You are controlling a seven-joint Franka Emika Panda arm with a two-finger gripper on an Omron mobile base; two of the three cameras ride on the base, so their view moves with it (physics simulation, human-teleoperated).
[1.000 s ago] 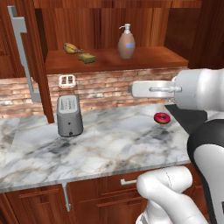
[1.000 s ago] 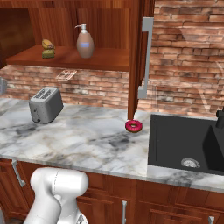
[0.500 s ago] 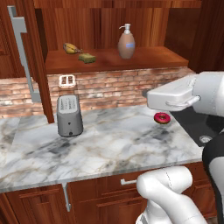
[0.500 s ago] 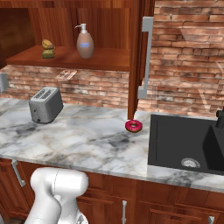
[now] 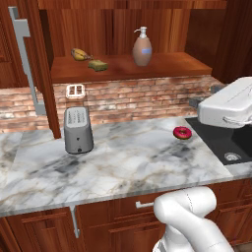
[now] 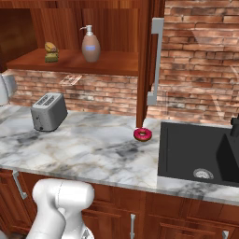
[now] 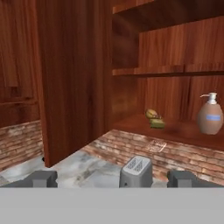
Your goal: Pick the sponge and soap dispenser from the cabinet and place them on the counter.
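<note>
A: Item one, the cabinet (image 5: 123, 29)?
B: Dark reddish wood, doors swung wide, long grey bar handles. Wooden shelves inside, above the brick backsplash.

A: Shelf contents?
B: The soap dispenser (image 5: 141, 47), tan and rounded with a pale pump, upright near the middle of the lowest shelf. The sponge (image 5: 98, 65), yellow with an olive face, lies flat toward the shelf's left end, near the front edge. A banana (image 5: 80, 53) lies just behind and left of the sponge; whether they touch cannot be told.

A: The counter (image 5: 128, 167)?
B: White-and-grey veined marble over wooden drawer fronts. A grey toaster (image 5: 78, 130) stands toward the back left. A red doughnut (image 5: 182, 132) lies near the right edge, just beside the black sink (image 6: 196, 151).

A: The claw (image 7: 113, 178)?
B: Released; the two dark fingertips (image 7: 41, 178) stand wide apart in the hand view, with nothing between them. It hangs above the counter, well apart from the shelf, facing the toaster and the open cabinet. The white arm (image 5: 231, 103) reaches in over the sink side in the left base view.
</note>
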